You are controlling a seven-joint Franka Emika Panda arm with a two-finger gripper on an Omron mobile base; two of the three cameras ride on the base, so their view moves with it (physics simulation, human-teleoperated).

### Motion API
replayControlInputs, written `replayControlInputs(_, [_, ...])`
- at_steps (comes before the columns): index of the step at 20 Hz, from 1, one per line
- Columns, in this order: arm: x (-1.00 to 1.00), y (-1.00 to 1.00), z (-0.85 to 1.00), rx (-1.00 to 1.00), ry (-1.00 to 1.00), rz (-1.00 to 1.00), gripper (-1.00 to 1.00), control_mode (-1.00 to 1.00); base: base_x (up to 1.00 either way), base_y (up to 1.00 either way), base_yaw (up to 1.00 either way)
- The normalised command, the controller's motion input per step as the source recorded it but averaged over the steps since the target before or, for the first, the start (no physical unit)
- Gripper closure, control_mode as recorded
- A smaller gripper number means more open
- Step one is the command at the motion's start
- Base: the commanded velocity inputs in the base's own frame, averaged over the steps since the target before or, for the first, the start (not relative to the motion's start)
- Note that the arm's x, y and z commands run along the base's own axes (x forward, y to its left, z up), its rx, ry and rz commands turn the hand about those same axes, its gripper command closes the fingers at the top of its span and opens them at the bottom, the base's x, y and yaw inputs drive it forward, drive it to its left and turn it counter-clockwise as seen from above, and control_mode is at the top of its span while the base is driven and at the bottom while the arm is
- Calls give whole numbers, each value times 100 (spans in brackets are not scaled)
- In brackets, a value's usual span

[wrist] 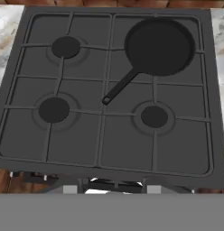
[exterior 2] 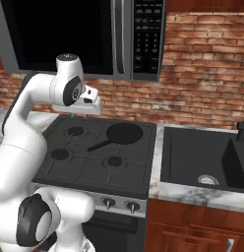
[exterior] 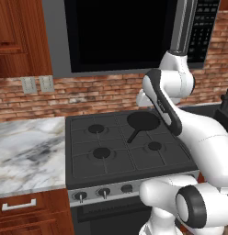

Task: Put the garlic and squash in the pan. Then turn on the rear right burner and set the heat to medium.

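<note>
A black frying pan (wrist: 160,46) sits on the rear right burner of a four-burner gas stove (exterior: 125,160), its long handle angled toward the stove's centre, its bowl showing bare black metal. The white robot arm (exterior 2: 25,123) is raised above the cooktop, its hand held over the stove's middle; how wide its pincer stands cannot be told. A dark sink (exterior 2: 202,157) lies right of the stove

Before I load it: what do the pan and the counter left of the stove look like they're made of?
The round black frying pan looks like matte dark metal, maybe cast iron: no shine. The white, grey-veined counter looks like polished marble, though rendered.
</note>
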Motion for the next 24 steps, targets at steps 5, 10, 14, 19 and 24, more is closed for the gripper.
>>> replayControlInputs(5, [-7,0,0,0,0,0,-100,-100,0,0,0])
replayControlInputs(10, [-56,-3,0,5,0,0,-100,-100,0,0,0])
replayControlInputs(14, [-86,-5,0,9,4,-1,-100,-100,0,0,0])
replayControlInputs(19, [-88,-5,0,7,5,-5,-100,-100,0,0,0])
replayControlInputs(24, [-37,11,7,1,10,-7,-100,-100,0,0,0])
